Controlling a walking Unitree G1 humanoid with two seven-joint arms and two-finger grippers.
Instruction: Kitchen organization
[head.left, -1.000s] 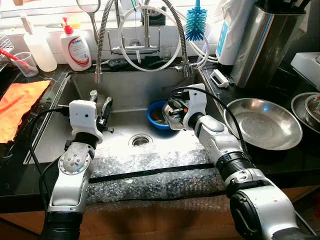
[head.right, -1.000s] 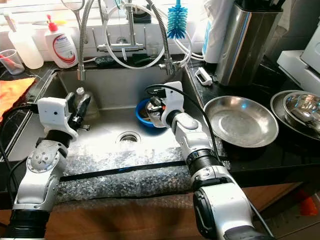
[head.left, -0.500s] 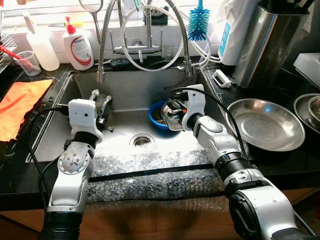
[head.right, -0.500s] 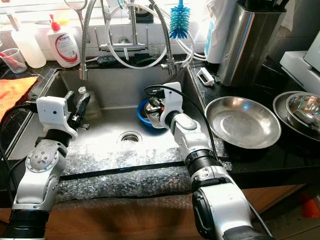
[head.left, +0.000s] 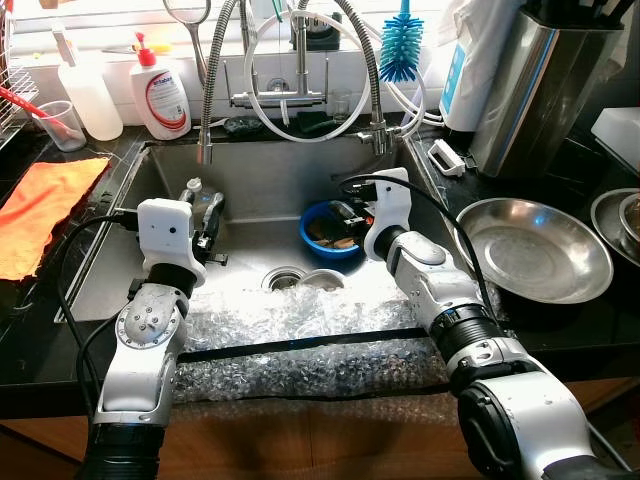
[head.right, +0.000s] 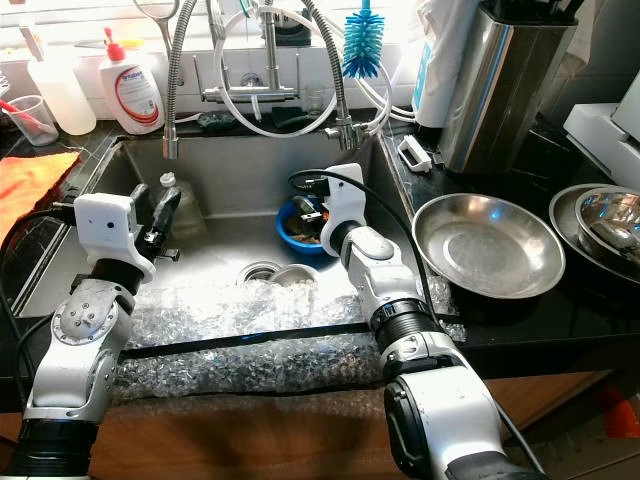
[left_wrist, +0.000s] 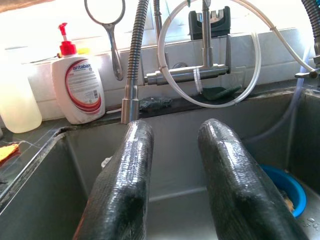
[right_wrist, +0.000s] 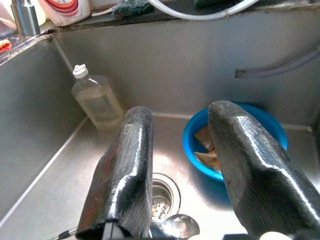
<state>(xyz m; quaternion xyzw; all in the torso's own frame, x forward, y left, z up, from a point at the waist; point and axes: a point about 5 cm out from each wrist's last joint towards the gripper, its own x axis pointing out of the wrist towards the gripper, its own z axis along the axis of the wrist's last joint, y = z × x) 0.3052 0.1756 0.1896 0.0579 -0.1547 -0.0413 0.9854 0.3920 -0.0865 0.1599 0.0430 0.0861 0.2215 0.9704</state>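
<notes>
My right gripper (head.left: 345, 215) hovers open low in the steel sink (head.left: 250, 175), just over a blue bowl (head.left: 330, 228) that holds food scraps. Nothing sits between its fingers (right_wrist: 135, 150). A small steel bowl (head.left: 322, 279) lies on the sink floor beside the drain (head.left: 284, 277), below that gripper. At the sink's left, my left gripper (head.left: 203, 212) is open and holds nothing, close to a clear bottle (right_wrist: 97, 97) that stands in the back left corner.
Bubble wrap (head.left: 300, 340) covers the sink's front part. A large steel bowl (head.left: 535, 260) rests on the black counter to the right, with a steel canister (head.left: 545, 90) behind it. A soap bottle (head.left: 165, 85), faucet hoses and a blue brush (head.left: 403, 45) line the back. An orange cloth (head.left: 45, 205) lies at left.
The right gripper opened and let go of the small steel bowl it held over the blue bowl. That bowl now lies by the drain. The left arm stayed put.
</notes>
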